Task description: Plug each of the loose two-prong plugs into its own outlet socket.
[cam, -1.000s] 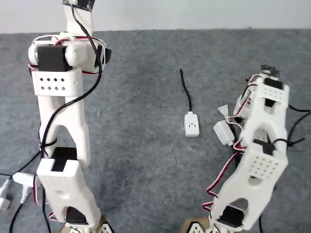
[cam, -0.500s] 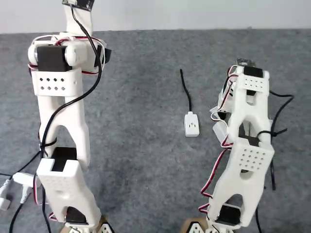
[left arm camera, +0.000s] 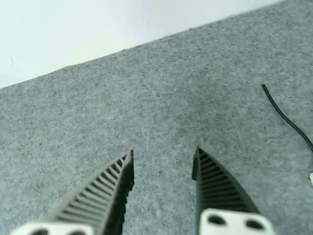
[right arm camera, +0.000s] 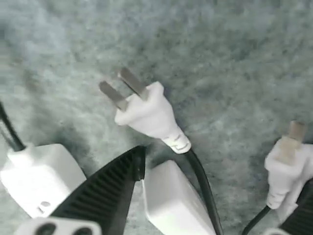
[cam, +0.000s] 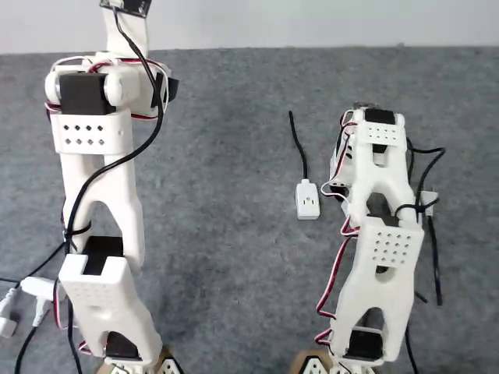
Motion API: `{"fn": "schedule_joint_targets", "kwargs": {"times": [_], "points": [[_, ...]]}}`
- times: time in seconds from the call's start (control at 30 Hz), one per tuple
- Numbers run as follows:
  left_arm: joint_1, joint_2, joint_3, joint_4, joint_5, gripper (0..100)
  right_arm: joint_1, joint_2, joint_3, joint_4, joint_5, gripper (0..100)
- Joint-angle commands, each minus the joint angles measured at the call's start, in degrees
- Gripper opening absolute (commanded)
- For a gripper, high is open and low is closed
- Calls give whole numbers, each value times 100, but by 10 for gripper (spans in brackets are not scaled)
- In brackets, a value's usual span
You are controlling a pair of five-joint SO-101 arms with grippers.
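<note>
Plug (right arm camera: 143, 113) with two bare prongs lies loose on the grey surface (cam: 226, 140), black cord (right arm camera: 203, 188) trailing under the right hand (right arm camera: 220, 178); a second plug (right arm camera: 287, 164) lies near it, neither seated. Outlet socket (cam: 309, 199) sits just beside the right arm (cam: 380, 234), slots up, nothing in it. Step in hand, likely: picking up a plug. Right hand is spread wide, gripping nothing, a white block (right arm camera: 171, 203) between its fingers (right arm camera: 105, 193). Next move calls for closing on a plug body, prongs left free. Left hand (left arm camera: 164, 164) gapes over bare surface, empty. Unclear — whether that block is a second socket; from above the right arm's bulk covers one of the plugs.
</note>
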Motion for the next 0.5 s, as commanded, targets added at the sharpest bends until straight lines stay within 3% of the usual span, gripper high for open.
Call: {"fn": "schedule_joint_targets", "kwargs": {"times": [0.0,0.23,0.47], "points": [[44,-79,-40,-97,70,192,-13,4,-193,22,-88,456],[44,-97,-40,-97,70,191,-127,40,-185,4,-88,456],[44,-79,-40,-97,70,191,505,233,-202,-22,-88,456]]}}
